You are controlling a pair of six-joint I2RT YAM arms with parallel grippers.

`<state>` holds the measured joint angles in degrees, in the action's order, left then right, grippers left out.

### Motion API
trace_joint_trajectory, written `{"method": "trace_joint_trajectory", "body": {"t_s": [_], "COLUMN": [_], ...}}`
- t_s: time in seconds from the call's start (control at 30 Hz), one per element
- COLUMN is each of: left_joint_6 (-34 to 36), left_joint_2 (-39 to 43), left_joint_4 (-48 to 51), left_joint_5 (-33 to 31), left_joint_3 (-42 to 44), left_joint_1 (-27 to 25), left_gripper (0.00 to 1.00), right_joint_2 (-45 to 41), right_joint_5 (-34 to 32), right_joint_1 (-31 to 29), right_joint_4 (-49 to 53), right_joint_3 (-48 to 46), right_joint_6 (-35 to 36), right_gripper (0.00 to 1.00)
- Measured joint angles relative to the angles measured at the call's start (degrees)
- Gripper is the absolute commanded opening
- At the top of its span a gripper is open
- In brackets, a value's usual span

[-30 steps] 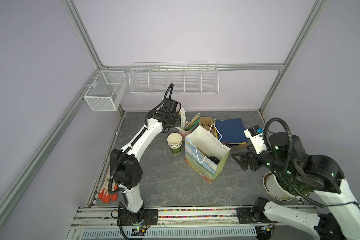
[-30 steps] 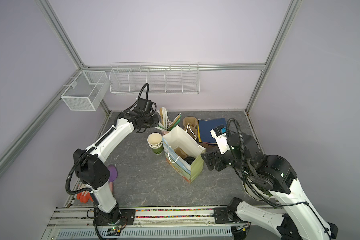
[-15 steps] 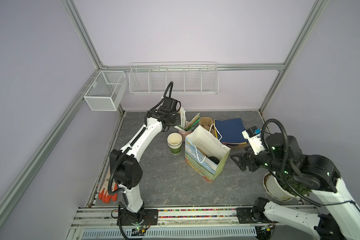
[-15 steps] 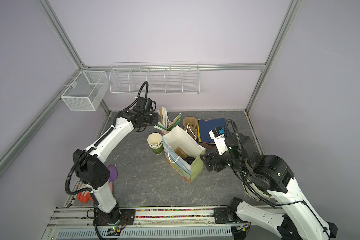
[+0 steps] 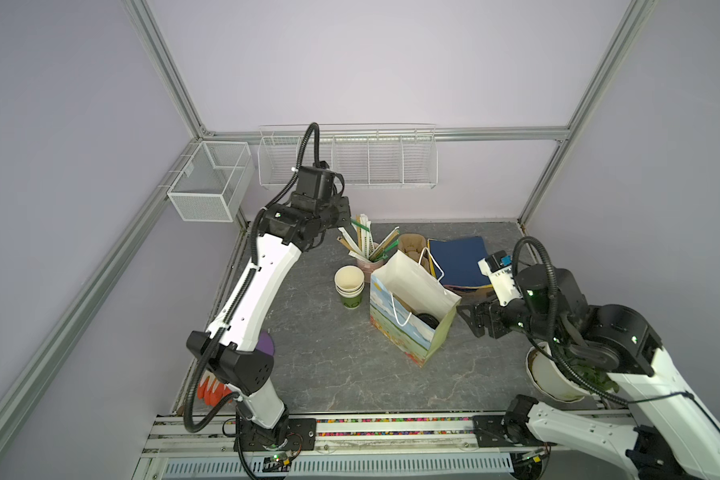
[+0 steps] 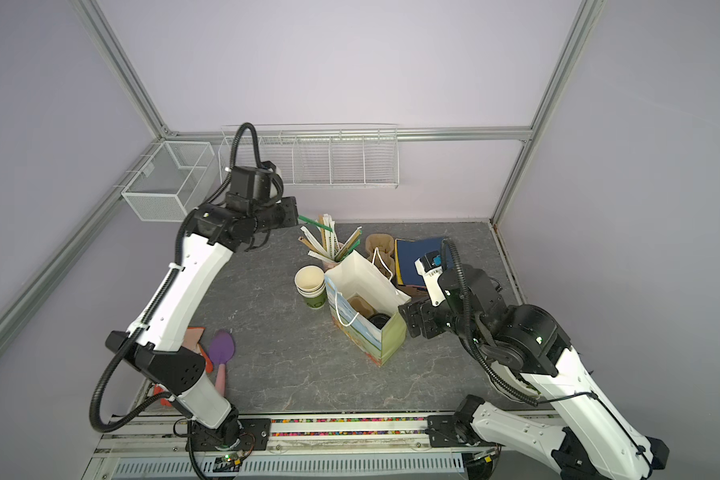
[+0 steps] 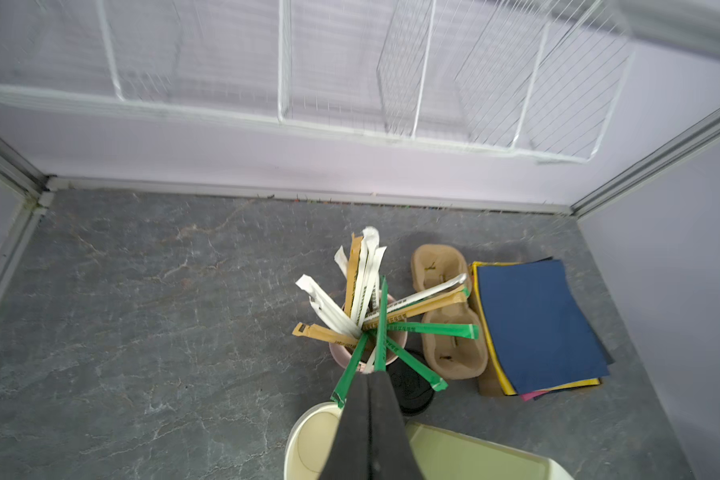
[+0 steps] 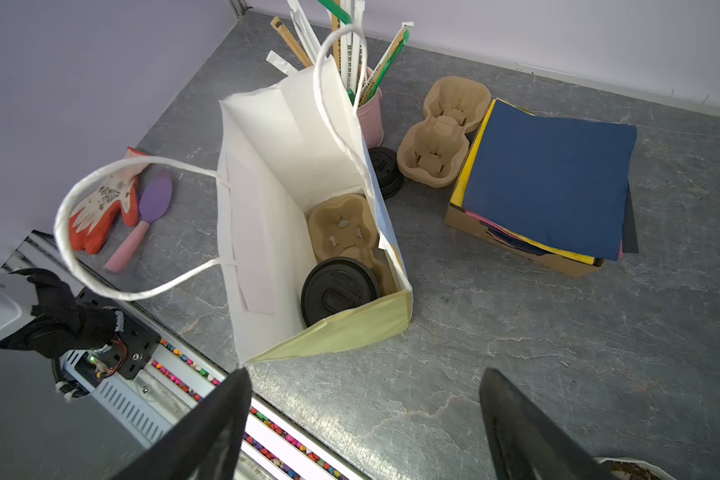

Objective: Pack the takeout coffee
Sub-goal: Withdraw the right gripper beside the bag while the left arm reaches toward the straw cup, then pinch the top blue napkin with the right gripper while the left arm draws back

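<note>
Takeout coffee [image 8: 339, 291]: stands inside the paper bag [image 8: 267, 166], seated in the pulp carrier [image 8: 341, 224] on the bag's floor; only its black lid shows.
Done: the cup itself looks packed.
Remaining: judging by the reach, a straw to add; the bag stands open with its handles loose.
Left gripper [image 7: 369, 380]: fingers pressed together well above the fanned straws in the pink cup [image 8: 371, 120], apparently lifting a green-wrapped straw [image 7: 381, 316] away (the contact itself hides behind the fingers).
Right gripper [image 8: 364, 376]: jaws spread wide, holding nothing, just beside the bag's short end.
Lid: matt black plastic, round, with a raised oval moulding.
Bag: thin stiff paper, white inside, printed landscape outside, twisted white cord handles.
Carrier: tan moulded fibre, rough, with rounded pockets.
Straws: slim paper sleeves in green, white and tan.
Table [image 5: 329, 365]: flat, grey, veined like stone.
</note>
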<state>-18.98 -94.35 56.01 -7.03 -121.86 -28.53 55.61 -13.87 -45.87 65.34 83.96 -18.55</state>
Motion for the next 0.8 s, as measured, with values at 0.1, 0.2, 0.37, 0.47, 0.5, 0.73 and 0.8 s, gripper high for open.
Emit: {"method": "trace_joint_trajectory", "body": {"t_s": [0.1, 0.2, 0.37, 0.47, 0.5, 0.73, 0.8], "left_joint_6": [0.3, 0.7, 0.5, -0.1, -0.3, -0.9, -1.0], "left_joint_2": [6.1, 10.0, 12.0, 11.0, 10.0, 2.8, 2.1], "left_joint_4": [3.1, 6.7, 11.2, 13.5, 14.2, 18.7, 19.8], "left_joint_5": [-1.7, -4.4, -9.7, -12.6, -13.1, -14.7, -14.4], "left_joint_3": [-5.0, -12.6, -20.7, -21.0, -20.8, -17.2, -16.1], "left_joint_1": [-3.1, -11.0, -25.4, -30.8, -32.0, -34.7, -34.8], "left_gripper": [0.0, 0.0, 0.0, 0.0, 0.0, 0.0, 0.0], "right_joint_2": [1.1, 2.1, 5.0, 7.8, 8.7, 16.7, 18.4], "right_joint_5": [-0.9, -0.6, 3.4, 7.2, 8.6, 15.8, 16.7], "right_joint_1": [1.9, 6.3, 17.4, 24.9, 27.1, 38.8, 39.4], "right_joint_4": [-1.0, -2.5, -5.4, -7.4, -8.3, -13.9, -15.1], "right_joint_3": [-0.2, -0.2, 0.0, 0.0, -0.2, -1.8, -2.4], "right_joint_6": [-0.6, -1.2, -3.1, -4.7, -5.3, -10.3, -11.2], "right_gripper": [0.88, 0.88, 0.89, 0.89, 0.88, 0.89, 0.88]}}
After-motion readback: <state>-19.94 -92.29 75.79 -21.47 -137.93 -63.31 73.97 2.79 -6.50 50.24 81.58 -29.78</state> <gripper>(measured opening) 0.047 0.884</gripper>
